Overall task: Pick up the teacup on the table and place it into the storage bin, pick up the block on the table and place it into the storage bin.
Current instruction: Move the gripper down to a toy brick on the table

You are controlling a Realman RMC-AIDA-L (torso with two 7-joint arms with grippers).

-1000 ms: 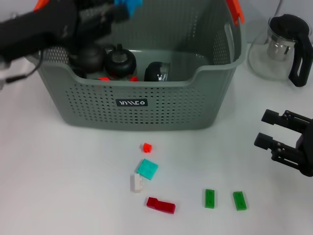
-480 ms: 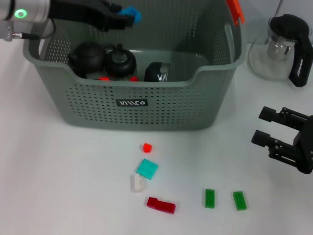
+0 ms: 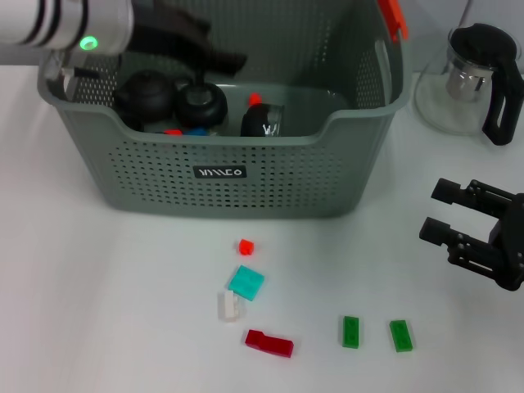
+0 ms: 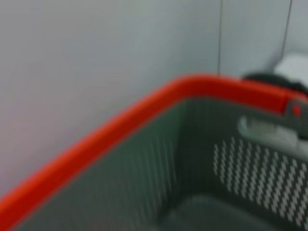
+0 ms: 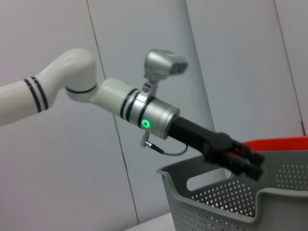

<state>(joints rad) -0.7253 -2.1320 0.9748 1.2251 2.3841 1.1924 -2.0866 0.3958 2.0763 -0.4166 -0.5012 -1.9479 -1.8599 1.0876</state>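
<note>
Release over the storage bin [image 3: 246,176]: the left gripper [image 3: 221,61], a moment ago pinching a blue block, now hangs empty, seemingly spread; loose blocks remain on the counter [image 3: 98,311]; right gripper [image 3: 450,217] idles spread.

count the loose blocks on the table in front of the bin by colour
red: 2, a small cube and a long brick
green: 2
teal: 1
white: 1
total: 6
</note>
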